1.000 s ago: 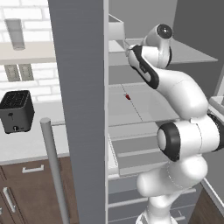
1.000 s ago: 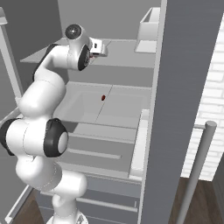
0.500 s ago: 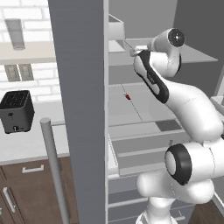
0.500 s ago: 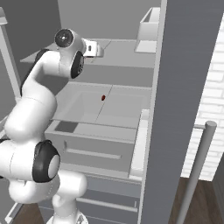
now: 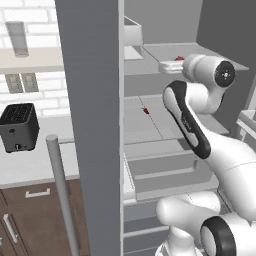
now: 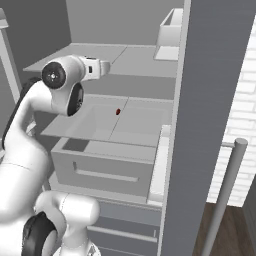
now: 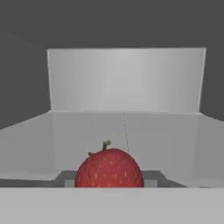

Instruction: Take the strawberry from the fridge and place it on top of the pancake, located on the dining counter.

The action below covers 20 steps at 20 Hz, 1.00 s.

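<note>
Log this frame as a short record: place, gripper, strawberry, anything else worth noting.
place: open fridge, pale inner shelves
gripper: raised, pointing into the fridge; closed on the strawberry
strawberry: close up at the bottom middle of the hand view; it is gripped
small red thing: lying on the middle shelf
toaster: black, on the worktop

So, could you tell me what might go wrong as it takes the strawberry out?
1. The strawberry is tiny and roundish between the gripper's fingers. A slightly off approach by the end effector could nudge it so that it rolls away.
2. The arm hangs right in front of the shelf edges and might clip one as it draws back out.
</note>
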Motion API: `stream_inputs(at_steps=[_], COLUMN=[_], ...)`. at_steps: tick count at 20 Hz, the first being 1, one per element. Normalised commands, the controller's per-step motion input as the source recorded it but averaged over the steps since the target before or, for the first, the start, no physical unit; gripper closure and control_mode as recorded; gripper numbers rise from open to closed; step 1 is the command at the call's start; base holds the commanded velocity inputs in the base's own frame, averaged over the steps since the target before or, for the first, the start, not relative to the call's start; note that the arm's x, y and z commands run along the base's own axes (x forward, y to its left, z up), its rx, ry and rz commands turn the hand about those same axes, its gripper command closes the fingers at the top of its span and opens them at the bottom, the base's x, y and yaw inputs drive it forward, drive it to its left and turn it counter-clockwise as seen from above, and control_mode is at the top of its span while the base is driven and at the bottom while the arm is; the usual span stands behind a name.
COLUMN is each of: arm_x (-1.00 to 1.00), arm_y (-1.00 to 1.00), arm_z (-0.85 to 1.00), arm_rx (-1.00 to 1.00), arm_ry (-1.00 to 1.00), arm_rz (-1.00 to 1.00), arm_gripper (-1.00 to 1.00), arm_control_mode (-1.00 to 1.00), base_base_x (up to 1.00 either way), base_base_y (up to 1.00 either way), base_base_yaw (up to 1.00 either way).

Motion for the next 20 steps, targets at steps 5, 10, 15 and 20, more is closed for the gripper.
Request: stream_inputs(at_steps=[5, 10, 15, 20], arm_x=[-1.0, -1.0, -0.92, -0.2], arm_y=[0.0, 0.0, 0.0, 0.02], arm_z=[0.32, -0.2, -0.46, -0.61], arm_rx=[0.0, -0.04, -0.05, 0.0], arm_ry=[0.13, 0.39, 0.53, 0.33], arm_rz=[0.0, 0.0, 0.0, 0.0], arm_gripper=[1.0, 1.0, 1.0, 1.0], arm_control_mode=[-1.0, -1.0, -1.0, -1.0], base_base_x=[0.0, 0.0, 0.0, 0.0], base_base_y=[0.0, 0.0, 0.0, 0.0], base_base_yaw=[0.0, 0.0, 0.0, 0.0])
